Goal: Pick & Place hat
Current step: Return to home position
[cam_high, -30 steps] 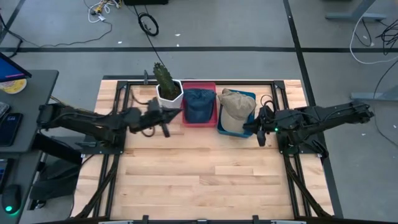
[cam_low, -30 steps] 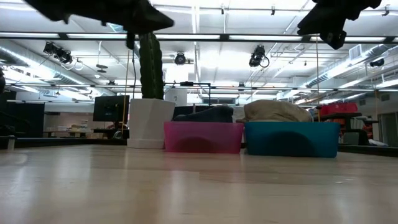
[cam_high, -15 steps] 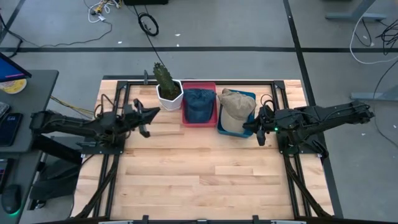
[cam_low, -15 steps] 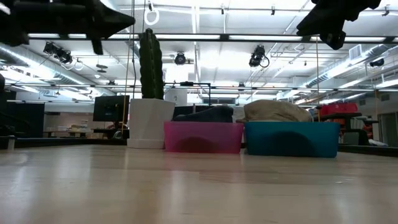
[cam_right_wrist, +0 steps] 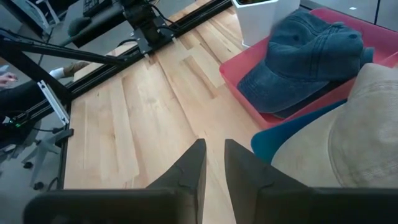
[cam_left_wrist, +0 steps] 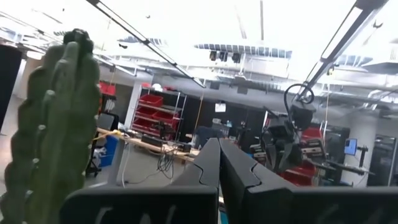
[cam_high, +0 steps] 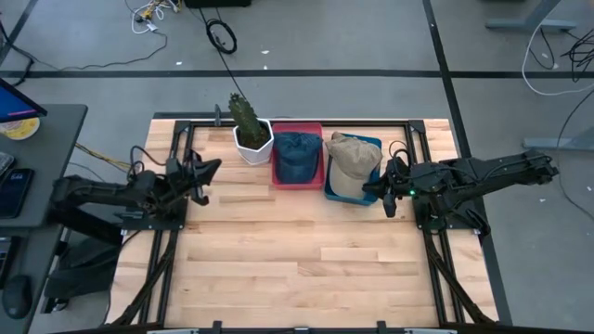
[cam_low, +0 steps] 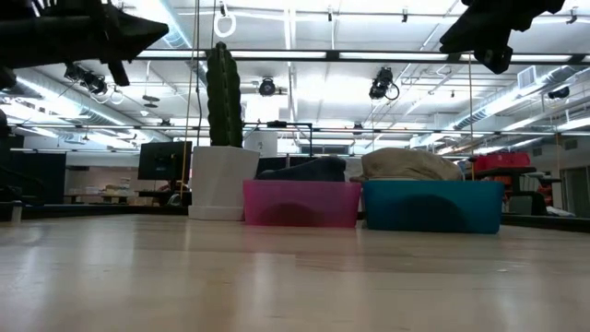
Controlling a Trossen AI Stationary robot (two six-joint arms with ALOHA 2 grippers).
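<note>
A dark blue hat [cam_high: 297, 154] lies in a pink bin [cam_low: 300, 203] at the far middle of the table. A tan hat [cam_high: 353, 158] lies in the blue bin [cam_low: 433, 205] beside it. My right gripper [cam_right_wrist: 212, 149] hovers near the blue bin's near right corner, above the table. Its fingers stand a narrow gap apart with nothing between them. My left gripper [cam_high: 213, 168] is shut and empty. It is held above the table's left side, tipped upward, to the left of the cactus pot [cam_high: 251, 137].
A cactus [cam_low: 223, 92] in a white pot stands just left of the pink bin. Black frame rails [cam_high: 172, 241] run along the table's left and right sides. Bare wood [cam_high: 297, 260] covers the table's near half.
My left gripper has drawn back from beside the cactus pot toward the table's left edge, tipping its shut fingers upward. The hats, the bins and my right gripper have stayed in place.
</note>
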